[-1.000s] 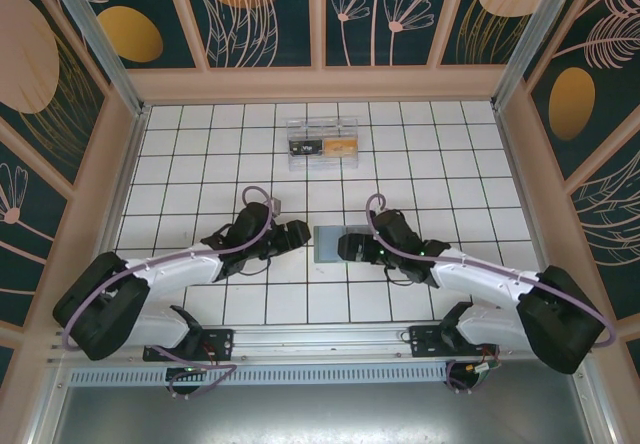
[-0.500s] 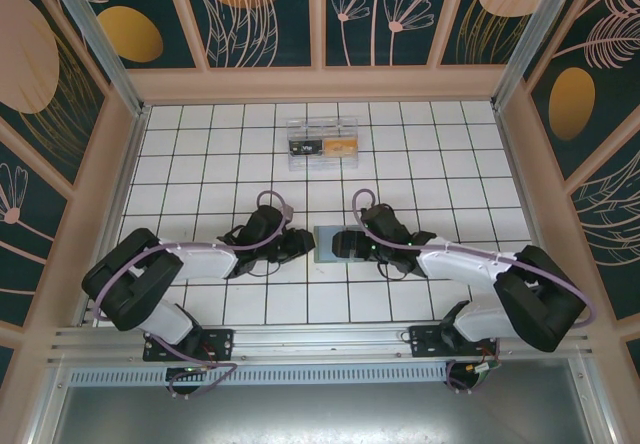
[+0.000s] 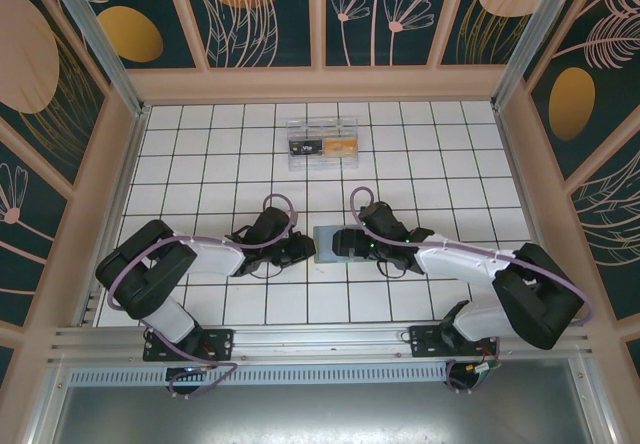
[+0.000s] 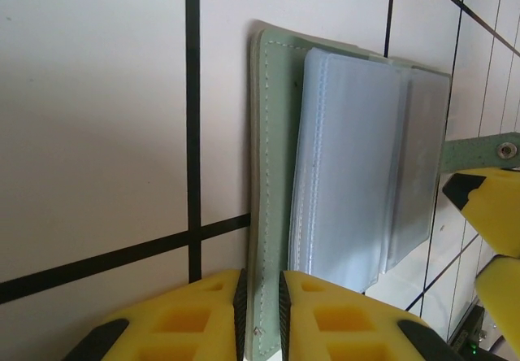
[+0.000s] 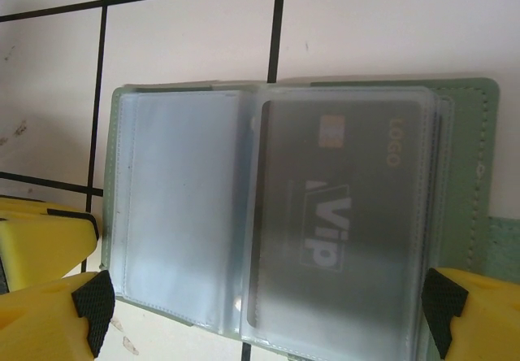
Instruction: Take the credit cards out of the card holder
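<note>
Since a second before, the left arm had been folded in toward the middle of the tiled table [image 3: 200, 154], and the left gripper [image 4: 260, 286] had been closed from a wide gape. In the left wrist view its yellow fingers [image 4: 195, 312] were seen clamped on the stitched green edge of the card holder [image 4: 272, 150]. The right gripper [image 5: 264, 304] was held with its jaws wide apart, one on either side of the holder, which lay spread flat on the tiles between the two grippers. Its clear sleeves were turned up, and a dark credit card [image 5: 341, 215] marked VIP was seen inside one sleeve. Farther back, well apart from the holder, a clear plastic box [image 3: 322, 124] was seen with a black card and a tan card in it.
</note>
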Controlling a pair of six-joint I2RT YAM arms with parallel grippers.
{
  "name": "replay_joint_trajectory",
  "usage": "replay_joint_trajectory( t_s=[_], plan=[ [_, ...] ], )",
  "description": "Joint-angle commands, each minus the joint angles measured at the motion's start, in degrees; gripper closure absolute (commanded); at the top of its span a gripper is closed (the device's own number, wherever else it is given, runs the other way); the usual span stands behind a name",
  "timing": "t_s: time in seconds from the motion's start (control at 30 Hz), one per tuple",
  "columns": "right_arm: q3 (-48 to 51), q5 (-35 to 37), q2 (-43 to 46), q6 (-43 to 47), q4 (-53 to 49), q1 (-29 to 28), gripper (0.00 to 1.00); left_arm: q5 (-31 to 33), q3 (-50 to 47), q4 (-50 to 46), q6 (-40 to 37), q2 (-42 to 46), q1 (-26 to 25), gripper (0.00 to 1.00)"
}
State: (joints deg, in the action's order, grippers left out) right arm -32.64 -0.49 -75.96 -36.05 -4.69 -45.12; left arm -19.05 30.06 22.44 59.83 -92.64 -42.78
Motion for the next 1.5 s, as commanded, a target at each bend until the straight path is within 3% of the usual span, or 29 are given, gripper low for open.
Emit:
replay_joint_trajectory(
  t_s=[0.0, 0.43, 1.1, 1.3, 1.47],
  plan=[
    [-0.78, 2.07, 1.34, 0.98, -1.76, -0.32, 0.01, 0.42, 1.14, -1.42, -1.43, -0.61, -0.36, 0.79],
    [-0.72, -2.65, -2.78, 0.30, 2.44, -0.49, 0.01, -0.37, 1.75, -1.17, -1.65, -2.14, -1.05, 0.79],
    [-2.49, -4.63, -1.29, -1.39, 4.32, -2.60, 0.01, -0.66, 2.12, -0.83, -1.51, -2.92, -2.12, 0.79],
    [-2.97, -1.62, -0.77, -0.82, 2.23, -2.60, 0.01, 3.86, 2.40, -6.79, -2.65, 0.59, -2.03, 0.78],
    [-3.61, 3.06, 0.86, -0.60, -0.97, -2.54, 0.01, 10.83, 3.36, -15.93, -4.84, 7.58, -1.97, 0.67]
  ],
)
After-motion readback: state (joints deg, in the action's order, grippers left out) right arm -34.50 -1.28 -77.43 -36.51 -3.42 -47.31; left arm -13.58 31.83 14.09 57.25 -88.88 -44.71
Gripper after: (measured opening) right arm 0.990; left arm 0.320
